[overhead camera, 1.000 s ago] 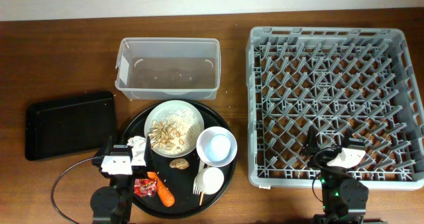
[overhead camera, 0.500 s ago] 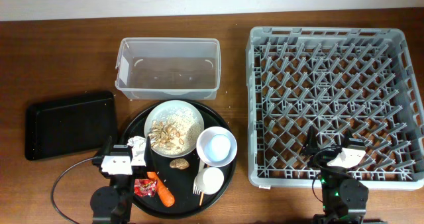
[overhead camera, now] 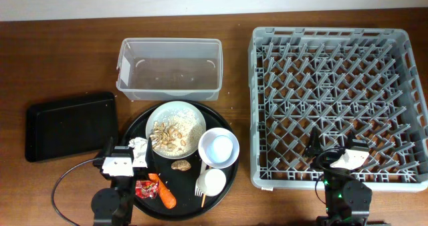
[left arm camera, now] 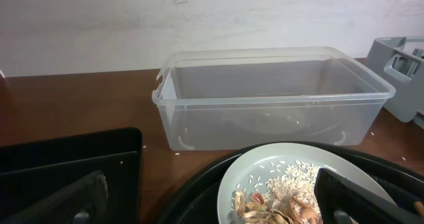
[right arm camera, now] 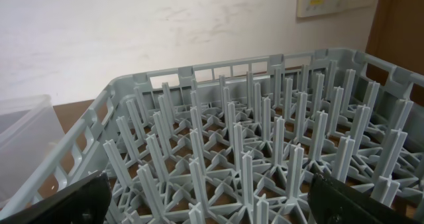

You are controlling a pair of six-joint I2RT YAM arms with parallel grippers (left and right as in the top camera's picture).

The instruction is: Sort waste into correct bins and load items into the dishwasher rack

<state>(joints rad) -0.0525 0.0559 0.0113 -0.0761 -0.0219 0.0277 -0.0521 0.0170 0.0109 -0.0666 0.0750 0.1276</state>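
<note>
Low in each wrist view, left claw (left arm camera: 222,204) and right claw (right arm camera: 215,204) gape wide, empty — print on red wrapper (overhead camera: 145,189) too small to read.

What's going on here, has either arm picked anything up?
No, nothing is being handled. The left gripper and right gripper are both open and empty at the near edge of the table. The waste and dishes all sit on the round black tray: a plate of nut shells, a carrot, a red wrapper. The clear tub, black tray and dishwasher rack hold nothing.
</note>
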